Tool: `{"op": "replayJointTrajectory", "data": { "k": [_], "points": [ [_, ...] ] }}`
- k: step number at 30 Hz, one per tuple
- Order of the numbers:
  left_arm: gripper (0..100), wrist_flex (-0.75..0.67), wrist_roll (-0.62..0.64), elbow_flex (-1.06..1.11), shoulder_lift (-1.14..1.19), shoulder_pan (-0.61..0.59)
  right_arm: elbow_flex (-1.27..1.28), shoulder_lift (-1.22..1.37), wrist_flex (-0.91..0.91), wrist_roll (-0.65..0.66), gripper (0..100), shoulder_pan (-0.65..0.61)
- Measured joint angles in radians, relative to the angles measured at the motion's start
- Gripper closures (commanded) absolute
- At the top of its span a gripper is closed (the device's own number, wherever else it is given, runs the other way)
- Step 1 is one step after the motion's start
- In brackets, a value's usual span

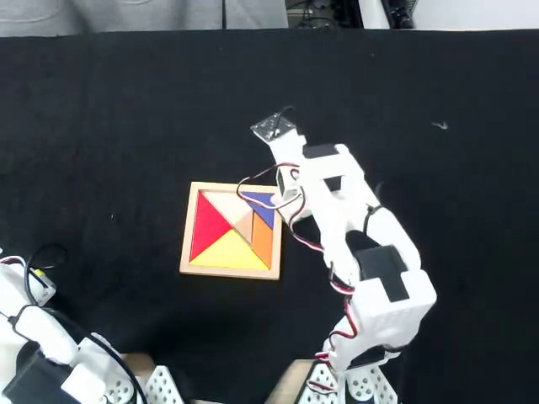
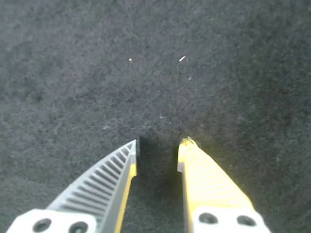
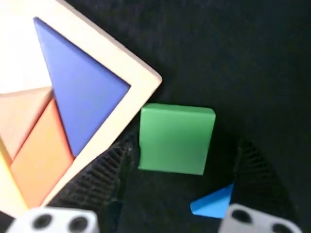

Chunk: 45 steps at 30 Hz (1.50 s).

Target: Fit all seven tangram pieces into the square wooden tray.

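Tray (image 1: 187,229), square and of pale wood, is seen in the high view near the middle of the black cloth-covered table (image 1: 118,126). Inside it, a large red triangle (image 1: 206,229) and a large yellow triangle (image 1: 226,254) are laid edge to edge. A dark blue triangle (image 1: 264,208) is seated in the corner under the white right arm (image 1: 370,252), and an orange piece (image 1: 264,242) is set against it on the side nearer the arm bases. In the right wrist view a pale tan triangle (image 3: 24,114) is wedged against both the blue triangle and the orange piece.

Outside the tray, a green square block (image 3: 176,138) lies flat on the cloth just beside that corner's rim; whether the two touch cannot be told. A small light blue triangle (image 3: 214,203) is found near the green block but apart from it, also on the cloth.

The right gripper (image 3: 185,144) is held over the green block with its black fingers (image 3: 109,170) spread to either side, and nothing is grasped.

The left arm (image 1: 50,345) is placed at the table's near left edge, well apart from the tray. The left gripper (image 2: 160,144) is held over bare cloth, its grey and yellow fingers parted by a narrow gap with nothing between them.
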Motion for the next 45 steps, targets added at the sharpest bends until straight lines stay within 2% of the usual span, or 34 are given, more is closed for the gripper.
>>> {"op": "replayJointTrajectory", "data": {
  "k": [6,10,18,25,32,37,45],
  "points": [
    [85,0.000,0.000,0.000,0.000,0.000,0.000,0.008,-0.014,0.000,83.7,0.003],
    [85,0.000,0.000,0.000,0.000,0.000,0.000,0.008,-0.040,-0.002,88.4,0.006],
    [85,0.000,0.000,0.000,0.000,0.000,-0.002,0.002,-0.028,-0.002,89.9,0.008],
    [85,0.000,0.000,0.000,0.000,0.000,-0.002,-0.236,0.083,0.000,89.9,0.000],
    [85,0.000,0.000,0.000,0.000,0.000,0.000,-0.350,0.112,-0.018,89.9,-0.192],
    [85,0.000,0.000,0.000,0.000,0.000,-0.095,-0.232,0.112,-0.094,89.7,-0.311],
    [85,0.000,0.000,0.000,0.000,0.000,-0.310,0.083,0.112,-0.138,89.7,-0.334]
  ]
}}
